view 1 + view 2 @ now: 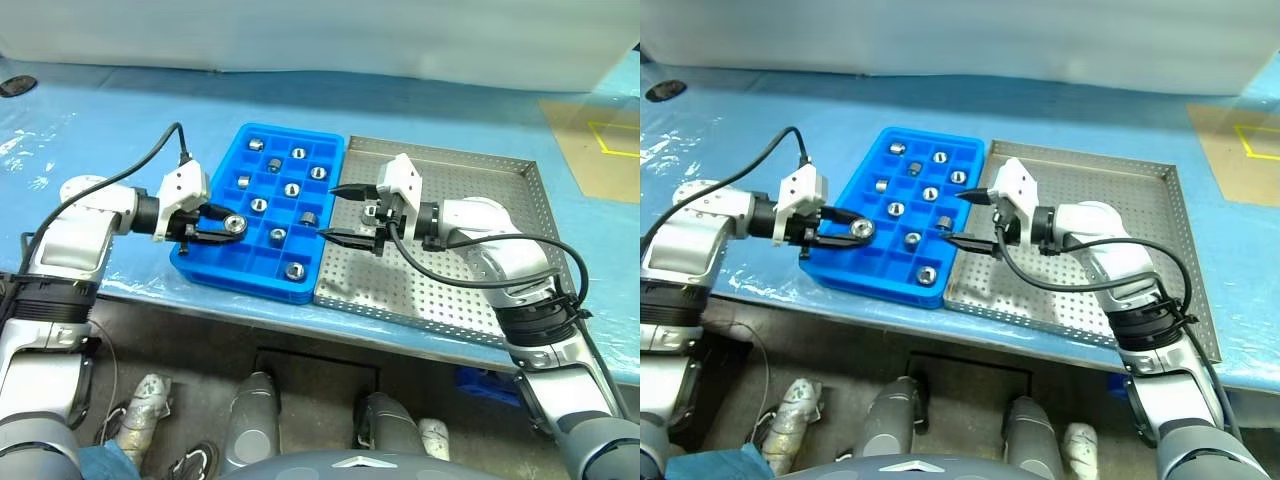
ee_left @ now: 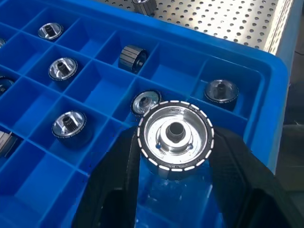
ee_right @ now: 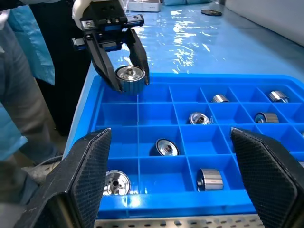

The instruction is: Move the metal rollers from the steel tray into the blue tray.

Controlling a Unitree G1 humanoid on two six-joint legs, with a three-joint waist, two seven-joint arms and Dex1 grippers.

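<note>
Left gripper (image 1: 222,226), clamped on a roller (image 1: 235,224), hangs over the blue tray's (image 1: 330,146) left edge, bore pointing up.

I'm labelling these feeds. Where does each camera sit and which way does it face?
Left eye, right eye: on the head, looking down over both arms at the blue tray and steel tray.
Left wrist: along the left claw, shut on a roller, over the blue tray.
Right wrist: along the open right claw, facing the blue tray and the left claw.
Shared: the held roller.
</note>
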